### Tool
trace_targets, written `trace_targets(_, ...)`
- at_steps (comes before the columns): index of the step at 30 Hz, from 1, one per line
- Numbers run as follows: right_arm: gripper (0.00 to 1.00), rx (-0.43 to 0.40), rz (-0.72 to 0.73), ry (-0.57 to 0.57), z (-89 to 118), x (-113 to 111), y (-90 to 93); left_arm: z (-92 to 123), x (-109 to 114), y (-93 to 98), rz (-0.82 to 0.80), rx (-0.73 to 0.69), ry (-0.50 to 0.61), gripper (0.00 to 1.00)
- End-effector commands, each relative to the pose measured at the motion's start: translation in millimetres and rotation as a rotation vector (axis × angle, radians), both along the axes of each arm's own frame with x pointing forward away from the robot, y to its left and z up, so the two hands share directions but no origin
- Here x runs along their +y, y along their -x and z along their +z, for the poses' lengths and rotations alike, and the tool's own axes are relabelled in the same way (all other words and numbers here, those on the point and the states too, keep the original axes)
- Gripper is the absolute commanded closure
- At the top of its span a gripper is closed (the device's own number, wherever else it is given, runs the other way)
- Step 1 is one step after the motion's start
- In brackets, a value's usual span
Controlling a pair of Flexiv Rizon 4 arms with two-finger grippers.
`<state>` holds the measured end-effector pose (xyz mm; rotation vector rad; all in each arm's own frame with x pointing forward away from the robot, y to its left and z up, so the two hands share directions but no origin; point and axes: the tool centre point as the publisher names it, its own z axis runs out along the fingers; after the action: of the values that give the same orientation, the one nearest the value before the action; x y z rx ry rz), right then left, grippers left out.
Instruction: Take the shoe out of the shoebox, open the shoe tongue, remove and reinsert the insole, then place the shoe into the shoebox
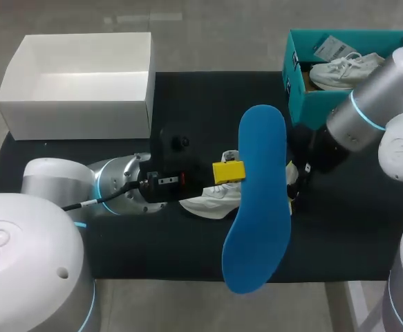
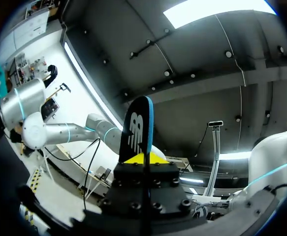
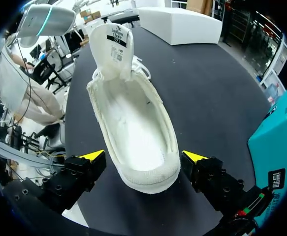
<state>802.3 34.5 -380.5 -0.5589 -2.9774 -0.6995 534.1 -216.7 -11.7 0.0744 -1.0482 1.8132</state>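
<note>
**Insole held clear of the shoe at mid-table.**

The left gripper (image 1: 229,171), entering from the left, is clamped on the blue insole (image 1: 260,200). It holds the insole by one long edge above the black mat (image 1: 187,104), and in the left wrist view the insole (image 2: 138,128) stands edge-on between the closed yellow tips. The white shoe (image 1: 211,200) lies on the mat below the insole. Its tongue is turned up and its interior is bare. The right gripper (image 3: 144,157) has its jaws wide, one finger on either side of the shoe's heel; contact cannot be told. The teal shoebox (image 1: 305,107) sits at the far right and contains a second shoe (image 1: 343,69). A white box (image 1: 77,83) stands at the far left.
</note>
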Motion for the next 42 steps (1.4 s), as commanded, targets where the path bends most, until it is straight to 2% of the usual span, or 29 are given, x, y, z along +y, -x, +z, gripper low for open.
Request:
trace_targets(1,0.00,0.049,0.015,0.142,4,1,-0.3,0,0,0.1,0.000,0.001,0.002,1.00)
trace_targets(9,0.00,0.049,0.015,0.142,4,1,-0.3,0,0,0.1,0.000,0.001,0.002,1.00)
trace_targets(12,0.00,0.034,0.000,0.196,16,4,0.5,0,0,0.1,0.000,0.001,0.002,1.00)
trace_targets(14,0.00,0.056,-0.004,0.260,24,5,0.2,0,0,0.1,0.000,0.001,0.002,1.00)
trace_targets(19,0.00,0.090,0.008,0.328,40,5,2.6,0,0,0.1,0.000,0.001,0.002,1.00)
trace_targets(24,0.00,0.095,-0.012,0.387,55,4,5.8,0,0,0.1,0.000,0.001,0.002,1.00)
trace_targets(26,0.00,0.098,-0.036,0.444,58,3,5.3,0,0,0.1,0.000,0.001,0.002,1.00)
trace_targets(33,0.00,0.091,0.005,0.481,53,2,-1.9,0,0,0.1,0.000,0.001,0.002,1.00)
trace_targets(42,0.00,0.069,0.026,0.487,62,1,-0.1,0,0,0.1,0.000,0.001,0.002,1.00)
